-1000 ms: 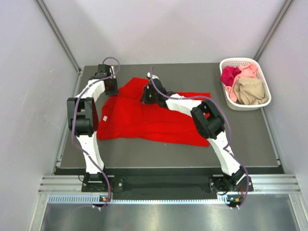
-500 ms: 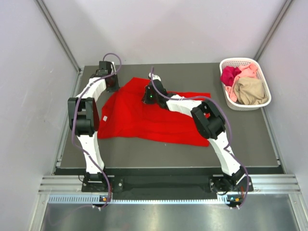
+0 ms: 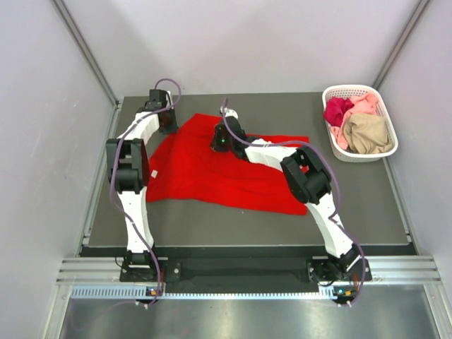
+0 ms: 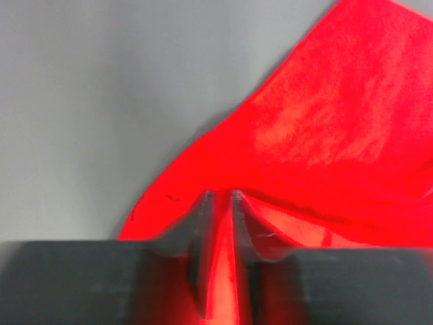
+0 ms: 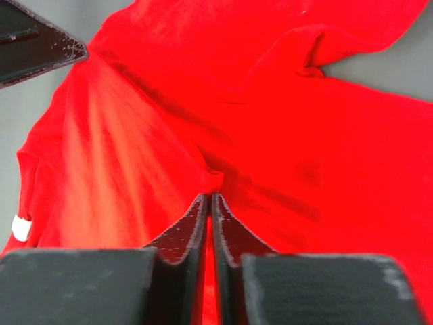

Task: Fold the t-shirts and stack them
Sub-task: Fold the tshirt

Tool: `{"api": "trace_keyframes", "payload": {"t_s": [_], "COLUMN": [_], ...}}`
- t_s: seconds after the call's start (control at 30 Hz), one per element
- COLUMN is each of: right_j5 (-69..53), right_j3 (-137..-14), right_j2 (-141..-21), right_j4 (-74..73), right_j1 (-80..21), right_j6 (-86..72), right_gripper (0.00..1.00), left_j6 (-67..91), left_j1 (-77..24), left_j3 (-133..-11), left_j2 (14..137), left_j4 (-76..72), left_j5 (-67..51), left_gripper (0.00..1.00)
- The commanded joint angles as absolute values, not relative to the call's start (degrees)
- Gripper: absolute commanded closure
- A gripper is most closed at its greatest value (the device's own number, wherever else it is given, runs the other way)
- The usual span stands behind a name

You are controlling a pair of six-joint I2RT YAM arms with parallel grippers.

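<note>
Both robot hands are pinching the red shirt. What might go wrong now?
1. The left gripper pinches only a thin bit of the red shirt near its edge, so the cloth might slip out if it pulls.
2. The right gripper holds a bunched-up fold nearer the middle, and the shirt lies wrinkled, so the fold could come out crooked.

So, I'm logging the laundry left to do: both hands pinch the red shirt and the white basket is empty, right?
Not quite. The white basket is not empty: the top external view shows crumpled shirts in it, magenta, pale pink and tan. The rest holds: the left hand and the right hand each pinch the red shirt.
</note>
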State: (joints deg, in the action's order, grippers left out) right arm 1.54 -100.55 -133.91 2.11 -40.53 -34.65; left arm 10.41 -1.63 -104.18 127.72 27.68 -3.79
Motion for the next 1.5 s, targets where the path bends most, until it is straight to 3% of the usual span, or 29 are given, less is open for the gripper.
{"api": "trace_keyframes", "payload": {"t_s": [0.0, 0.07, 0.1, 0.17, 0.23, 0.33, 0.63, 0.9, 1.3, 1.47], "right_j5": [3.07, 3.34, 3.77, 7.89, 13.41, 18.61, 23.81, 27.42, 30.85, 32.25], "right_j3": [-101.77, -103.62, -104.23, -104.68, -103.19, -96.80, -64.54, -50.47, -43.34, -42.01], "right_j2": [-130.34, -129.73, -129.12, -125.61, -120.53, -112.28, -87.75, -79.98, -79.72, -79.54], "right_j4": [3.00, 0.10, -2.78, -11.04, -21.20, -30.03, -48.33, -50.27, -47.82, -46.50], "right_j1": [-39.73, -39.29, -39.11, -38.85, -38.67, -38.58, -35.60, -33.93, -32.70, -31.99], "right_j6": [-33.58, -33.66, -33.84, -35.59, -39.44, -45.32, -63.26, -69.07, -69.43, -69.61], "right_gripper": [0.92, 0.77, 0.74, 0.65, 0.59, 0.54, 0.54, 0.54, 0.55, 0.67], "left_j6": [10.10, 10.81, 12.12, 13.88, 16.60, 20.73, 29.71, 32.52, 35.94, 38.05], "left_j1": [-1.67, -1.76, -1.67, -1.67, -1.15, 1.13, 10.19, 11.77, 11.95, 11.87], "left_j3": [-108.28, -107.76, -107.49, -106.44, -104.16, -96.27, -63.30, -56.87, -55.02, -52.39], "left_j2": [126.48, 124.46, 122.02, 119.37, 115.41, 108.65, 88.43, 84.65, 79.28, 77.00], "left_j4": [28.20, 30.84, 32.07, 36.79, 40.50, 44.03, 34.54, 36.56, 44.46, 42.63], "left_j5": [-2.03, 4.63, 7.18, 16.41, 22.82, 23.03, 4.40, 3.69, 12.22, 5.99], "left_gripper": [0.73, 0.64, 0.51, 0.44, 0.44, 0.46, 0.51, 0.55, 0.53, 0.54]}}
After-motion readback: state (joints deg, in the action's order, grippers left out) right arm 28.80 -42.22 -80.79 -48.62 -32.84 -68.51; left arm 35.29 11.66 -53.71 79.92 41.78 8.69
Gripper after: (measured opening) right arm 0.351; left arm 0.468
